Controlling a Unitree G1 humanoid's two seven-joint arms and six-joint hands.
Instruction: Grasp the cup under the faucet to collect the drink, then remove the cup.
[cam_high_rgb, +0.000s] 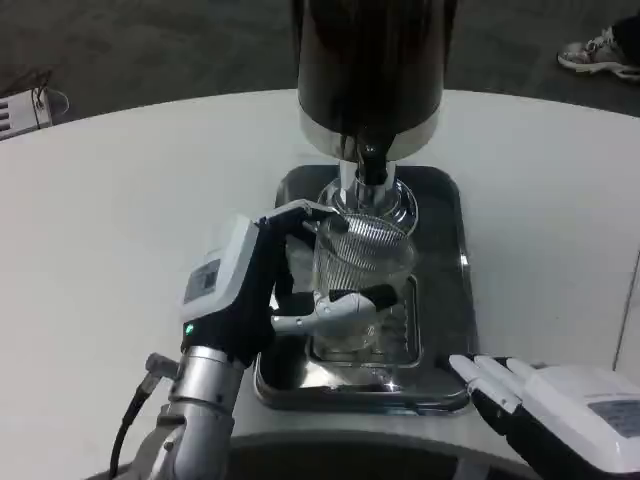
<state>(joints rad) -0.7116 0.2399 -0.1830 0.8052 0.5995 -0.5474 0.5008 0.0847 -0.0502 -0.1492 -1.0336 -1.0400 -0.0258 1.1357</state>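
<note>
- Fingers (345, 305), left hand: wrapped round the cup, one pale finger with a dark tip across the near wall, darker fingers reaching behind the far wall near the rim. They are holding it, by the look of the wrap.
- Cup (362, 275): clear, ribbed, upright, over the grille of the drip tray (445, 300), its mouth just below and slightly forward of the faucet (370, 155). Whether it stands on the grille or is held just above it, I cannot tell. No drink visible inside.
- Handling, as a judgement: light now, heavier and top-loaded once filled. The walls look stiff, but whether it is thin plastic or glass cannot be read, so the squeeze should stay moderate. The ribs give some purchase, though a wet wall could slip. Best hold is round the middle of the wall, below the rim, as it is taken now, keeping the mouth level.
- Left hand (255, 290): white back turned up and to the left, palm towards the cup, a small green light low on the wrist.
- Left forearm (195, 410): silver, rising from the lower edge up and to the right, a cable hanging at its side.
- Right hand (560, 405): at the near right edge of the desk (120, 200), white back up, pale fingers pointing left and holding nothing, just beside the tray's corner.
- Dispenser (370, 60): dark drum on a chrome pedestal at the tray's back.
</note>
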